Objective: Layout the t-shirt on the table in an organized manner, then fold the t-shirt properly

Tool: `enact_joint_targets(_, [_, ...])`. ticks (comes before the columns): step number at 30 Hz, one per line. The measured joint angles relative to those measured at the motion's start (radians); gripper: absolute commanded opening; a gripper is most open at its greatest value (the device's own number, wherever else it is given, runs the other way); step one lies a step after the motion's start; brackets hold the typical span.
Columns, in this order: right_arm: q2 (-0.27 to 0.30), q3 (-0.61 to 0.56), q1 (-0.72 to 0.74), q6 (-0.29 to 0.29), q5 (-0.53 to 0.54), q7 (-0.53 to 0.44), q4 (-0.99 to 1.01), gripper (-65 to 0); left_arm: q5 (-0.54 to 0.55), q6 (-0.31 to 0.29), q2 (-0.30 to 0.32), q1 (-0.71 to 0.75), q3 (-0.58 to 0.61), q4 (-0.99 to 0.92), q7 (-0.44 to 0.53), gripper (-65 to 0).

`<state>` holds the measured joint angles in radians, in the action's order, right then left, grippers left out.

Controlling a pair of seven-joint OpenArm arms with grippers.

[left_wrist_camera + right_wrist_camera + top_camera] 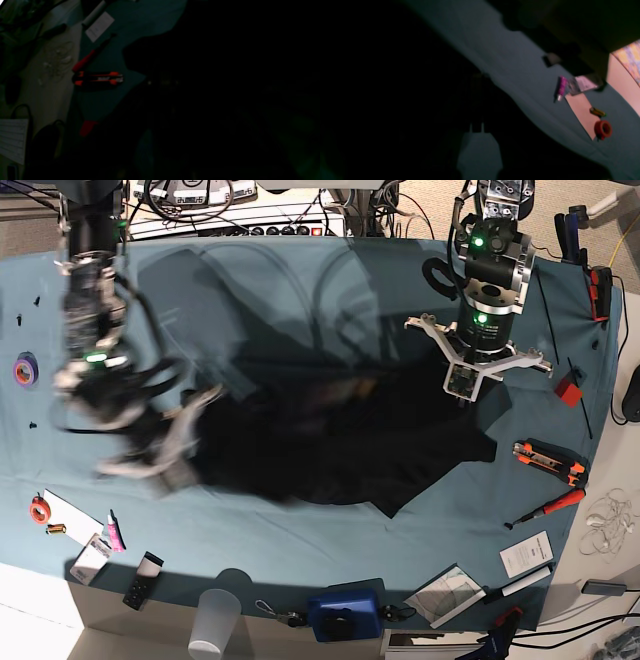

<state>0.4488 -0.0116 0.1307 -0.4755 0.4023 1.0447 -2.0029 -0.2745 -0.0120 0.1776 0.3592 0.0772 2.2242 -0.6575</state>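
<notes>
Right tool (185,442) at t-shirt (330,450) edge

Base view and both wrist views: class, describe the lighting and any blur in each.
Base view: evenly lit, but the right gripper is smeared by motion blur beside the t-shirt. Left wrist view: very dark, mostly black. Right wrist view: dark and soft, only the table lit.

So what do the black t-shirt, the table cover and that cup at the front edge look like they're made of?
The t-shirt looks like soft matte knit fabric: it slumps in loose folds with no shine. The table is covered in a teal woven-looking cloth, matte and lightly creased. The cup seems to be translucent plastic, pale and slightly see-through, though frosted glass can't be excluded.
</notes>
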Motion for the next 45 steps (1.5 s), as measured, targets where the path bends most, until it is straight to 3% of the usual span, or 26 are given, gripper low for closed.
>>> enact_joint_targets(14, [-0.003, 0.118, -0.011, -0.01, 0.013, 0.018, 0.0, -65.0, 0.006, -0.003, 0.0, 0.065, 0.0, 0.0, 0.008, -65.0])
enact_joint_targets(19, [-0.002, 0.232, -0.011, 0.0, -0.008, 0.026, 0.001, -65.0, -0.001, 0.003, 0.0, 0.124, -0.001, 0.0, 0.0, -65.0])
enact_joint_targets(20, [-0.003, 0.259, -0.01, 0.001, -0.007, 0.026, 0.001, -65.0, -0.001, 0.004, 0.0, 0.129, -0.001, 0.0, 0.0, -62.2])
enact_joint_targets(24, [-0.001, 0.353, -0.011, 0.005, 0.063, 0.032, 0.001, -65.0, -0.003, 0.005, 0.0, 0.137, -0.001, 0.0, 0.001, -36.1])
enact_joint_targets(26, [-0.001, 0.36, -0.017, -0.001, 0.083, 0.045, 0.001, -65.0, -0.003, 0.005, 0.0, 0.136, -0.001, 0.0, 0.004, -30.9])
enact_joint_targets(32, [-0.003, 0.358, -0.018, -0.049, 0.165, 0.084, 0.001, -65.0, -0.004, 0.005, 0.0, 0.137, -0.001, 0.0, 0.003, -30.8])
enact_joint_targets(37, [-0.003, 0.358, -0.018, -0.125, 0.179, 0.085, 0.001, -65.0, 0.033, 0.013, 0.0, 0.137, -0.001, 0.074, -0.039, -30.8])
enact_joint_targets(38, [-0.003, 0.358, -0.018, -0.132, 0.179, 0.085, 0.001, -64.1, 0.057, 0.012, 0.0, 0.137, -0.001, 0.106, -0.05, -30.8])
enact_joint_targets(40, [-0.003, 0.358, -0.018, -0.155, 0.192, 0.082, 0.001, -55.0, 0.099, 0.008, 0.0, 0.134, -0.001, 0.121, -0.057, -30.8])
enact_joint_targets(41, [-0.003, 0.358, -0.018, -0.158, 0.204, 0.081, 0.001, -51.1, 0.112, 0.008, 0.0, 0.134, 0.0, 0.117, -0.105, -30.8])
enact_joint_targets(45, [0.001, 0.325, -0.02, -0.181, 0.23, 0.097, 0.001, -49.1, 0.097, 0.011, 0.0, 0.154, -0.001, 0.113, -0.138, -30.8])
